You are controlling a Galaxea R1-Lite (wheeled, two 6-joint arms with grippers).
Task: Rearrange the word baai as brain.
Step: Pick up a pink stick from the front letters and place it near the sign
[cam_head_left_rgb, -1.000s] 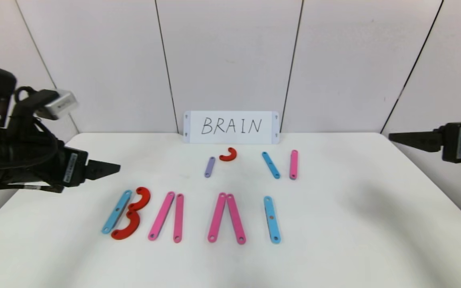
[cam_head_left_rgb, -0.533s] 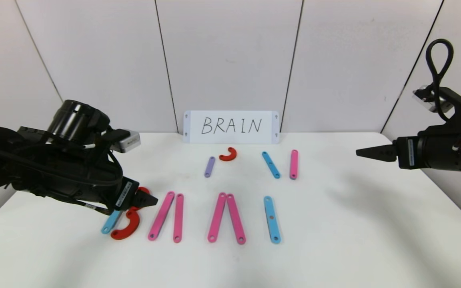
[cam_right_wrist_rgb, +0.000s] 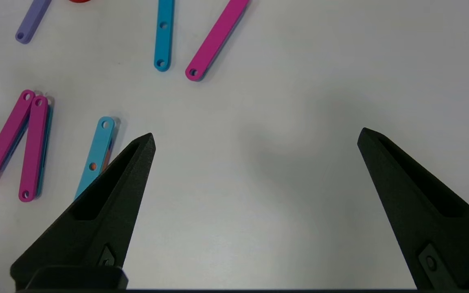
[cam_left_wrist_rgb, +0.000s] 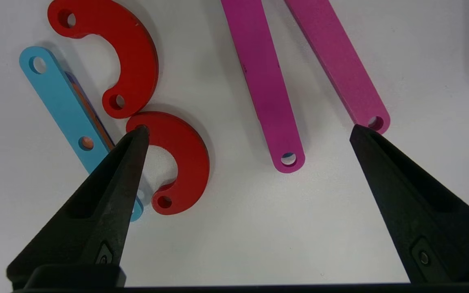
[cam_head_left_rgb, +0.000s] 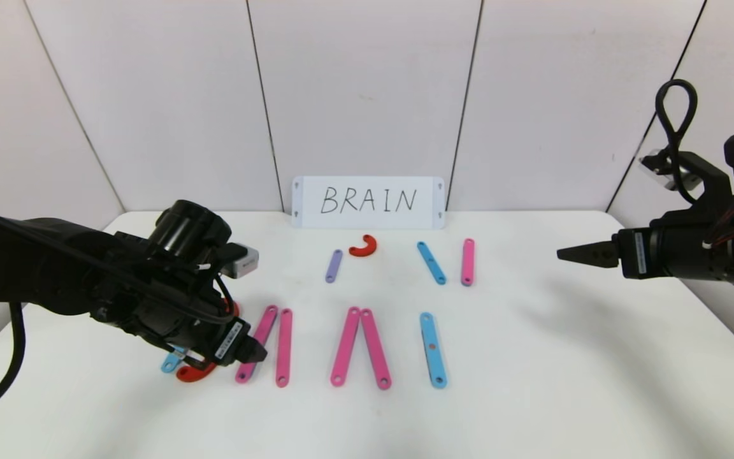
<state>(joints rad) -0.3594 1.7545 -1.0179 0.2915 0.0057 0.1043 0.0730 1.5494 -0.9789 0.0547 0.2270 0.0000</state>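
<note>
The word baai runs along the table's front: a blue bar (cam_left_wrist_rgb: pixel 61 101) with two red C-curves (cam_left_wrist_rgb: pixel 189 158), a pair of pink bars (cam_head_left_rgb: pixel 284 344), a second pink pair (cam_head_left_rgb: pixel 360 347), and a lone blue bar (cam_head_left_rgb: pixel 433 349). My left gripper (cam_head_left_rgb: pixel 257 352) hangs low over the red curves and the first pink pair, open and holding nothing. In the left wrist view its gripper (cam_left_wrist_rgb: pixel 248 129) has one fingertip (cam_left_wrist_rgb: pixel 139 136) over a curve's end, the other by a pink bar (cam_left_wrist_rgb: pixel 336 61). My right gripper (cam_head_left_rgb: pixel 561 254) hovers open at the right, over bare table (cam_right_wrist_rgb: pixel 257 133).
A white card reading BRAIN (cam_head_left_rgb: pixel 368 203) stands against the back wall. In front of it lie a purple bar (cam_head_left_rgb: pixel 334 266), a small red C-curve (cam_head_left_rgb: pixel 363 245), a blue bar (cam_head_left_rgb: pixel 431 262) and a pink bar (cam_head_left_rgb: pixel 467 262). Wall panels close off the back.
My left arm swung in from the left, forward and down, and now covers most of the blue bar and red curves. My right arm came in from the right edge.
</note>
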